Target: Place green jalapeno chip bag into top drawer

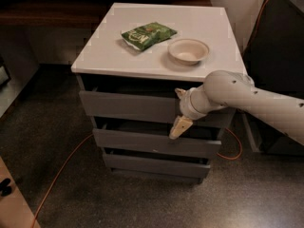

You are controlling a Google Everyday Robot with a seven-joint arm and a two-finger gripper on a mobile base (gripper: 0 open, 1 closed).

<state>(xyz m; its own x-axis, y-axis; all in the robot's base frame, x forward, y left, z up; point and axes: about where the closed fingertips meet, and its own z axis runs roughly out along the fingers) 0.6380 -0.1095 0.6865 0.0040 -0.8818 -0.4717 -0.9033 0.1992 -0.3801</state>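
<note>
Pincer [178, 114] before top drawer [128, 106], partly hiding it.

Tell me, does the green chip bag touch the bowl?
Apart: the camera view shows bare cabinet top between bag and bowl; gripper hangs before the top drawer.

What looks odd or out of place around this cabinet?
Nothing is spilled or broken. The green jalapeno chip bag lies askew on the cabinet top beside the bowl, and an orange cable snakes loose across the floor by the cabinet. The gripper hangs in front of the top drawer.
</note>
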